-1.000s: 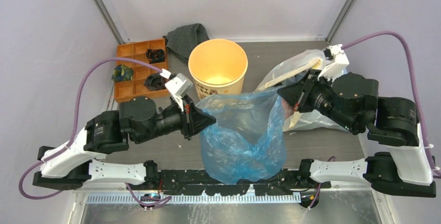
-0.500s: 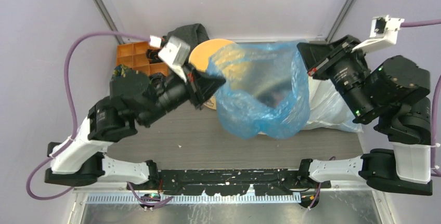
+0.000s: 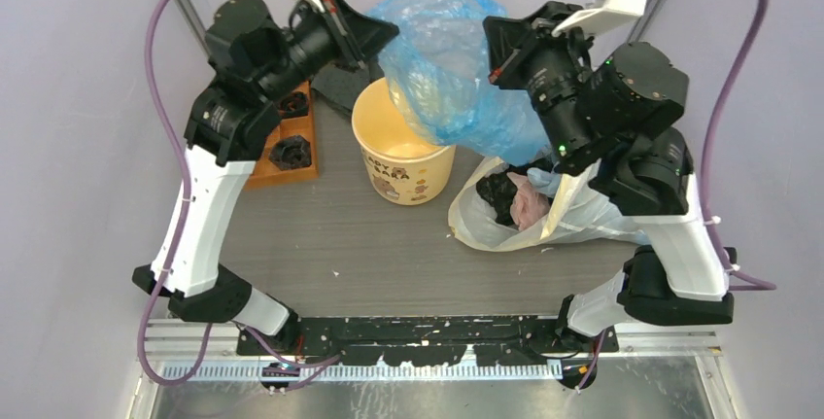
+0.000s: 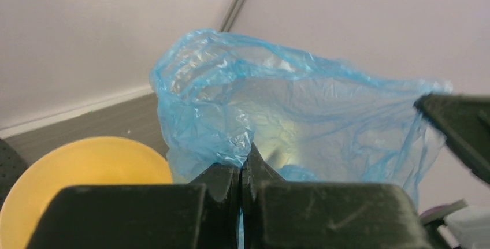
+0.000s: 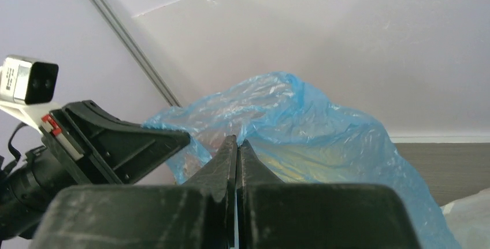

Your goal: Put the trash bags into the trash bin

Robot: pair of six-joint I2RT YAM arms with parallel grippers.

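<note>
Item: trash bag (image 3: pixel 447 50), thin, limp, light film; prob. slippery, tears easily. L gripper (image 4: pixel 247 153) and R gripper (image 5: pixel 237 145) each clamped on opposite rim edges, aloft by trash bin (image 3: pixel 403 152). Rim = best hold.

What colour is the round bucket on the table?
The bucket is cream-yellow with cartoon prints on its side, clearest in the top external view.

Down from the left claw (image 3: pixel 394 34) in the overhead view, toward the near edge: a dark grey cloth (image 3: pixel 342 88), and just left of it an orange tray (image 3: pixel 284 175) with black lumps (image 3: pixel 290 152) in two pockets. Down from the right claw (image 3: pixel 491 50), well apart from it: a whitish clear sack (image 3: pixel 593 220) slumped on the grey table (image 3: pixel 389 254), something black (image 3: pixel 503 191) and something pink (image 3: pixel 530 207) inside.
</note>
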